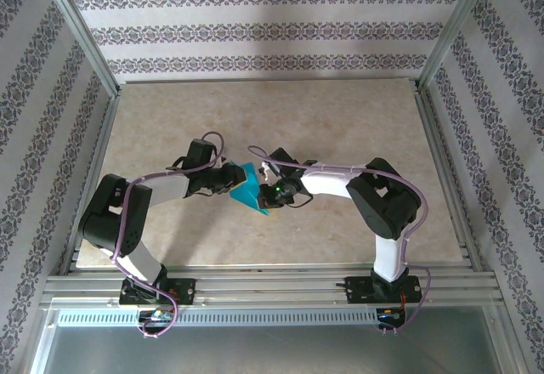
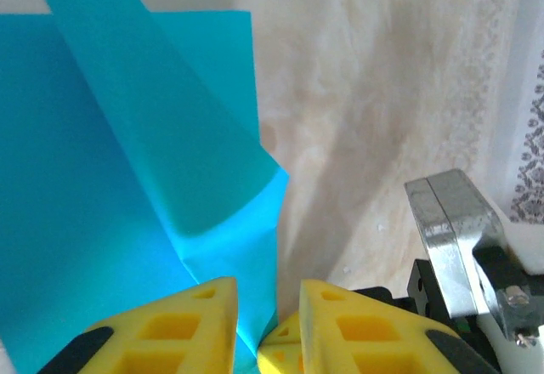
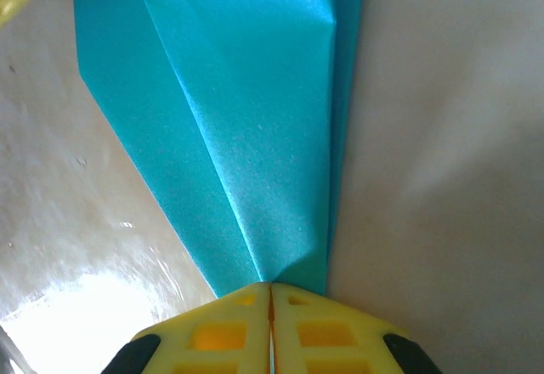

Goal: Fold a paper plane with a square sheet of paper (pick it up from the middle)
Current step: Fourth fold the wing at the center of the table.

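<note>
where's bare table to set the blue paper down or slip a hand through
Widest bare patch: the beige marbled tabletop between the folded teal-blue paper sheet and the patterned back wall. A narrower strip lies between the paper and the near rail. Crowded: the centre, where the left claw and right claw meet on the paper.

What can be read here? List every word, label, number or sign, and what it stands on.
No readable text.
The paper is plain teal; the yellow fingers of the right end effector carry no markings; the wallpaper bears only ornament.
Any print at the arm bases is too small to read.
</note>
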You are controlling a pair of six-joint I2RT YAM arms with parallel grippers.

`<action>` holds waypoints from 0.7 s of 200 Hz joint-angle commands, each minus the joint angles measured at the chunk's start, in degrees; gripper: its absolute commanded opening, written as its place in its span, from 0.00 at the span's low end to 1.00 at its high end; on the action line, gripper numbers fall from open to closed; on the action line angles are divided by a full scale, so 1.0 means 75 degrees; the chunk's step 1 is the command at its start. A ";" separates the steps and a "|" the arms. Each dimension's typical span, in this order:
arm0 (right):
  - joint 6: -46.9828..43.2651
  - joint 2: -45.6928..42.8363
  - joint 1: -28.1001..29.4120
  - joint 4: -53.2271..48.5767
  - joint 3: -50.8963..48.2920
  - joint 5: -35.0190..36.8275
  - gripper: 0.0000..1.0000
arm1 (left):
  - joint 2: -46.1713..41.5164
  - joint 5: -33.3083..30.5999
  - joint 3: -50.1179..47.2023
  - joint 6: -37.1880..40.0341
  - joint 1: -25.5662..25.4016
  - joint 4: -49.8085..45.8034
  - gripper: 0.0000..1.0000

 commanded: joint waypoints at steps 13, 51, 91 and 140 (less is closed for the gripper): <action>-0.0241 0.0013 -0.0110 -0.0770 -0.0342 0.0219 0.09 | 0.0472 0.0078 0.0126 0.0247 -0.0440 0.0213 0.20; -0.0241 0.0047 -0.0122 -0.0791 -0.0288 0.0271 0.09 | 0.0689 -0.0022 0.0271 0.0494 -0.0549 -0.0012 0.17; -0.0287 0.0200 -0.0120 -0.0939 -0.0194 0.0289 0.09 | 0.0958 -0.0118 0.0509 0.0702 -0.0612 -0.0209 0.18; -0.0505 0.0295 -0.0116 -0.1257 -0.0166 0.0550 0.09 | 0.1303 -0.0632 0.0924 0.0973 -0.0614 -0.0781 0.18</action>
